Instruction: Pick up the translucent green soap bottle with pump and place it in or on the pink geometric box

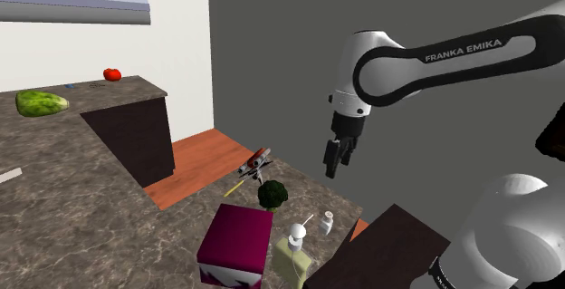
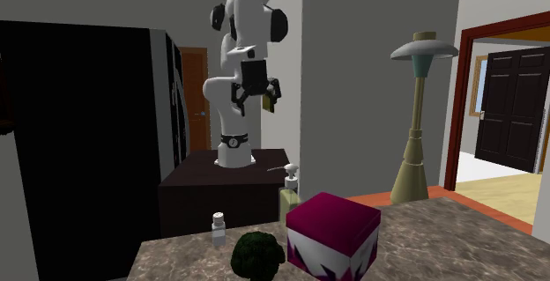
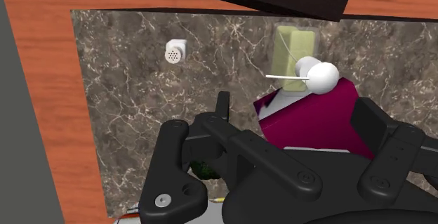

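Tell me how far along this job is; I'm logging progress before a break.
Done: nothing yet. The pale green soap bottle with white pump stands on the marbled countertop beside the magenta box, not in or on it. In hand: the black gripper hangs open above them, holding nothing. Left: descend, grasp the bottle, lift it, set it on the box.

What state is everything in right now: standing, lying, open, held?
Gripper: open, empty, up in the air.
Soap bottle: upright on the counter, not held.
Box: flat on the counter, bottle not on it.
Shaker: upright.
Broccoli: resting on the counter.
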Robot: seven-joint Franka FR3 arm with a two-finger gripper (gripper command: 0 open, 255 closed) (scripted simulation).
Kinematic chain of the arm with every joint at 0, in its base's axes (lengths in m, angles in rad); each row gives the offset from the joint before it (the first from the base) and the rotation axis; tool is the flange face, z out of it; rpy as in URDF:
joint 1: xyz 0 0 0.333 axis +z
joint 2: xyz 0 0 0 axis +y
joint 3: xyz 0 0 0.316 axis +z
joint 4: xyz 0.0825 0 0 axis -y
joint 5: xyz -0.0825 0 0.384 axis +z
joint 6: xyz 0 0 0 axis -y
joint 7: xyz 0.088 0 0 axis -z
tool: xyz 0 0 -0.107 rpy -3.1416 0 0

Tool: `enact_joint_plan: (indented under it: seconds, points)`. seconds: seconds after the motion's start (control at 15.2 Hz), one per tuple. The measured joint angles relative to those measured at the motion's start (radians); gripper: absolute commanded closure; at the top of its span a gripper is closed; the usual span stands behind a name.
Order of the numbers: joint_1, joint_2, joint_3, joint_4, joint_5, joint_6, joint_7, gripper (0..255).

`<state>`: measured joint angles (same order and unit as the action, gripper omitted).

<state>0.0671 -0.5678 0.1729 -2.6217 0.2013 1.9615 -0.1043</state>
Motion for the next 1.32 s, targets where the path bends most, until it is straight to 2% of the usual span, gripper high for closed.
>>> enact_joint_plan:
  seconds: [0.66, 1.06, 1.32]
  points:
    - [0.041, 0.344, 0.107, -0.029, 0.042, 0.359, 0.063, 0]
    - [0.055, 0.610, 0.146, 0.044, -0.006, 0.552, 0.129, 0]
    - [0.079, 0.775, 0.142, 0.092, -0.061, 0.650, 0.180, 0]
